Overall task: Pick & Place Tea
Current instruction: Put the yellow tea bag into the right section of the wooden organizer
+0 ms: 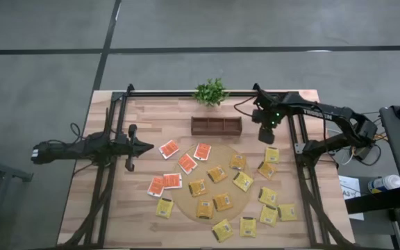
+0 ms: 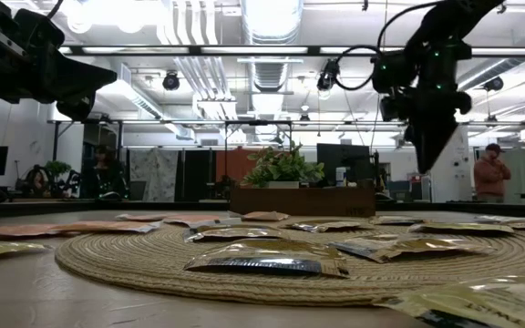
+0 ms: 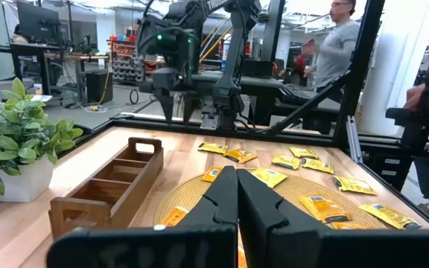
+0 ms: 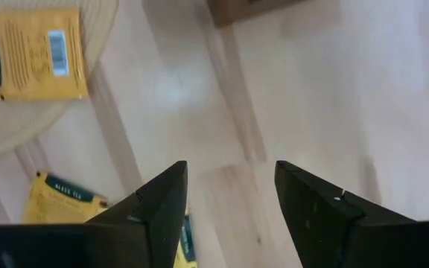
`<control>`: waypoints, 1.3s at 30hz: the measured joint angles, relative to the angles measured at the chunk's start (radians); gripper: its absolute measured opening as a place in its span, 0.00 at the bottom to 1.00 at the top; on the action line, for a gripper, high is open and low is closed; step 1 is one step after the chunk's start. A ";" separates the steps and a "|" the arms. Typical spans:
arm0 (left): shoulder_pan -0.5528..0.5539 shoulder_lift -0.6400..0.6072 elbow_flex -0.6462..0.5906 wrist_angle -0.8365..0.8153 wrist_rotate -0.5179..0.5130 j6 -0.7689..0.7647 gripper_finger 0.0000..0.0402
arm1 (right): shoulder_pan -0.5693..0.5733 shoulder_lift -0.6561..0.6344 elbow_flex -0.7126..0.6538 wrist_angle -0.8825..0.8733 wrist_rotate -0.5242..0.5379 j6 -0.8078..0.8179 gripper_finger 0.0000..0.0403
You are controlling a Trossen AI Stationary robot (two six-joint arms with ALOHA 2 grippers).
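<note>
Several tea packets lie flat on and around a round tan mat: yellow ones on the mat and toward the table's right, orange-red ones to its left. My right gripper hangs open above bare wood just right of the wooden tray, pointing steeply down. Nothing is between its fingers. Two yellow packets lie off to one side of them. My left gripper waits shut and level over the table's left side, fingertips together.
A small green plant stands at the far edge behind the compartment tray. Dark frame rails run along both table sides. People stand in the room beyond the table.
</note>
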 joint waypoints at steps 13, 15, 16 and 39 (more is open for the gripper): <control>0.000 0.000 0.000 0.000 0.000 0.000 0.00 | 0.000 0.007 0.105 0.045 0.000 -0.029 0.50; 0.000 0.000 0.000 0.000 0.000 0.000 0.00 | 0.000 0.007 0.118 0.047 0.000 -0.028 0.50; 0.000 0.000 0.000 0.000 0.000 0.000 0.00 | 0.000 0.007 0.124 0.048 0.000 -0.028 0.50; 0.000 0.000 0.000 0.000 0.000 0.000 0.00 | 0.037 0.007 0.141 0.051 0.000 -0.023 0.50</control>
